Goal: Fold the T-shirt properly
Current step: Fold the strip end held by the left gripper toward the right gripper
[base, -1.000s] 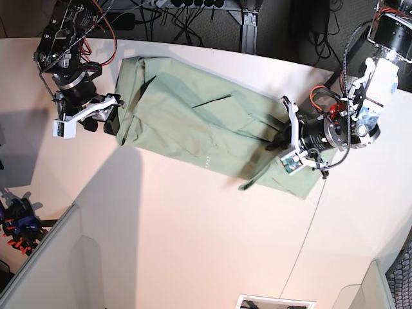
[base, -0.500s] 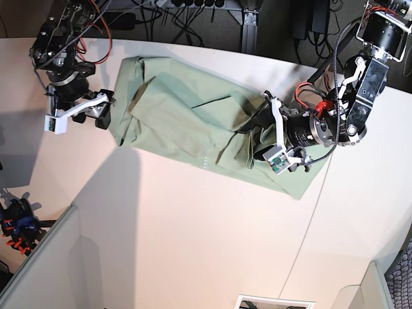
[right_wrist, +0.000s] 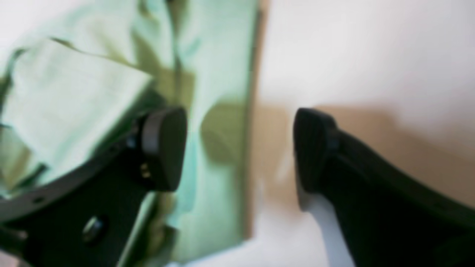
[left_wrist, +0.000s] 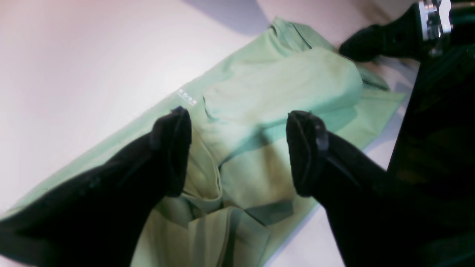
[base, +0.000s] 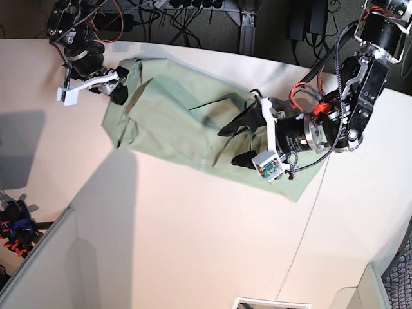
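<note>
Hovering, left hand (base: 243,140): spread wide over the T-shirt's mid-right part, gripping nothing; in the left wrist view both black fingers (left_wrist: 171,148) stand apart with cloth visible between them.
T-shirt (base: 187,116): pale sage green, lying long and slantwise on the desk (base: 193,244), from upper left down to lower right in the base view.
Fold under left hand: a rounded doubled-over lobe of cloth (left_wrist: 282,87) sits on top of the flat layer; lower down the cloth is rumpled, with a darker band showing.
Small marks: a short row of pale dots (left_wrist: 186,97) near the shirt's edge, too small to identify.
Shirt far end: bunched, with a raised crease near the upper left corner.
Right hand (base: 119,87): wide apart, holding nothing, at the shirt's upper left end.
Right wrist view: blurred; one finger (right_wrist: 163,146) is over the green cloth, the other over bare desk, with the shirt's straight edge (right_wrist: 254,122) running between them. Cannot tell whether either finger touches the cloth.
Beyond desk: dark floor with cables (base: 187,16) and a metal leg.
</note>
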You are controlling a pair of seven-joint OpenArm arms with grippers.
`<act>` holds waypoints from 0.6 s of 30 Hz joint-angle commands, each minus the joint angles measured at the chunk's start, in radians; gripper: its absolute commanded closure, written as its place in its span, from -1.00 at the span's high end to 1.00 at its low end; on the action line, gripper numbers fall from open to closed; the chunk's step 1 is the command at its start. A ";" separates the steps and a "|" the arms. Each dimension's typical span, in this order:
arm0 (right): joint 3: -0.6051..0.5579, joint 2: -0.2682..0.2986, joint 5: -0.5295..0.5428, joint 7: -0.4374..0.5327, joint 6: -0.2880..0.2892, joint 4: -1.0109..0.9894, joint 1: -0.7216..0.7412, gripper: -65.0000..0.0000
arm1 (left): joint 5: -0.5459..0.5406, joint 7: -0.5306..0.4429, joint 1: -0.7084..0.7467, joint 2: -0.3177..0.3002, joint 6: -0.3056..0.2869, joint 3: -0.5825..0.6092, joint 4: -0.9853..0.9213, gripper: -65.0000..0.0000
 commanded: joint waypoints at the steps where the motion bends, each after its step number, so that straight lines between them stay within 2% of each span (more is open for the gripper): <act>1: 0.005 -0.004 0.023 0.016 0.013 0.008 0.005 0.36 | -0.018 -0.018 -0.016 -0.001 -0.019 -0.004 0.019 0.33; 11: 0.001 -0.098 0.084 0.020 0.038 -0.113 0.061 0.36 | -0.018 -0.015 -0.016 0.000 -0.019 -0.004 0.019 0.33; 18: -0.009 -0.102 0.097 0.006 0.038 -0.117 0.062 0.36 | -0.018 -0.006 -0.016 0.000 -0.019 -0.004 0.019 0.33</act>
